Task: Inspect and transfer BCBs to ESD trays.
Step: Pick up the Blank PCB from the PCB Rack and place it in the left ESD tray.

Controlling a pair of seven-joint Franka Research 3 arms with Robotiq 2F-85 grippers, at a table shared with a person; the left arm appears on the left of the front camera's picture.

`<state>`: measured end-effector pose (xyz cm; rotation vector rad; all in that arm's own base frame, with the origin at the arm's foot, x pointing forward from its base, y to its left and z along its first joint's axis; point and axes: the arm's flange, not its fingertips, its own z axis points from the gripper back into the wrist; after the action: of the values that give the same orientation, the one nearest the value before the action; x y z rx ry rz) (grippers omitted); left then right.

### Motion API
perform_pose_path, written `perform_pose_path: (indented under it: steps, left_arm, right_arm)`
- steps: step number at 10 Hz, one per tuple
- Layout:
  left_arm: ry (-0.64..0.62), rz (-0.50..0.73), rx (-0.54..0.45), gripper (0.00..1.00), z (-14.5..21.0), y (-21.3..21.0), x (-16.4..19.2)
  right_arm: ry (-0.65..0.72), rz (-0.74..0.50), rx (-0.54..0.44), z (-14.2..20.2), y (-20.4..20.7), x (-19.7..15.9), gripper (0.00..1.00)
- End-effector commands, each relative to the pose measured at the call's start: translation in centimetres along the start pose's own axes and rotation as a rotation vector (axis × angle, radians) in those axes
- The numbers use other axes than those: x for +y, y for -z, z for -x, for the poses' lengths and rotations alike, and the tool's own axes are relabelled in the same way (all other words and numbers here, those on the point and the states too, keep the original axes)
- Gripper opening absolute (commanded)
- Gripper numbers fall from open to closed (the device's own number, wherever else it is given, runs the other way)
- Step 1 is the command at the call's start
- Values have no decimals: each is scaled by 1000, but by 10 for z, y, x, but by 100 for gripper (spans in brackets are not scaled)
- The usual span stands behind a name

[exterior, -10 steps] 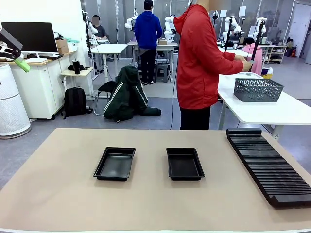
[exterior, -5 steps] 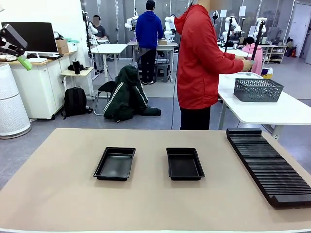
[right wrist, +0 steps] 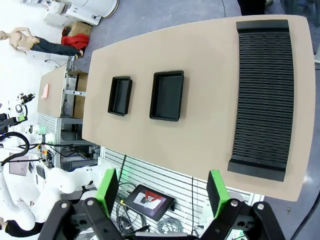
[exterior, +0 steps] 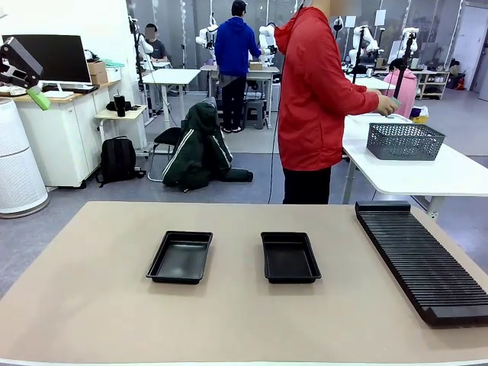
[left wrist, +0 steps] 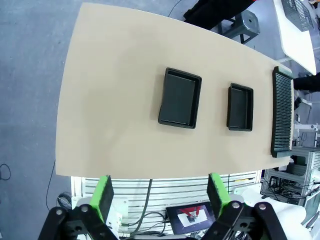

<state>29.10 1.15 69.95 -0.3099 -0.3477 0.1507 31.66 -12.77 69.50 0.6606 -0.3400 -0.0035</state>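
- The worktop point(exterior: 91, 305) is a tan surface in an open lab. Beyond its far edge a person point(exterior: 313, 99) in red stands turned toward a white side table point(exterior: 427, 174).
- The left tray point(exterior: 181, 257) and the right tray point(exterior: 290, 257) lie side by side mid-worktop, apart from each other. Both are well in from every edge and both show bare black floors.
- A rack point(exterior: 423, 259), long, black and ribbed, runs along the right edge from the far right corner toward the near edge. An open lane separates it from the right tray.
- Bare worktop spreads wide from the left tray to the left edge, and a broad bare band runs along the near edge.
- A grey basket point(exterior: 405, 141) stands on the side table, well away from the worktop.
- The person's hand point(exterior: 386, 103) is raised above the basket and holds a pale-green piece point(exterior: 395, 99), too small to tell what it is.
- The left gripper point(left wrist: 161, 196) hangs high, by the near left corner, with its jaws wide apart and nothing between them.
- The right gripper point(right wrist: 163, 191) hangs high on the robot's side of the near edge, with its jaws also wide apart and bare.
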Motion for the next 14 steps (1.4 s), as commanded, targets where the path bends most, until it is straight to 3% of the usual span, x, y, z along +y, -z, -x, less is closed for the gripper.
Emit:
perform_pose_path:
  steps: [1,14]
  left_arm:
    - [-3,5,1,100,0,1,1]
    - [-3,5,1,100,0,1,1]
  right_arm:
    - [-2,-1,-1,1,0,1,94]
    - [-2,-1,-1,1,0,1,94]
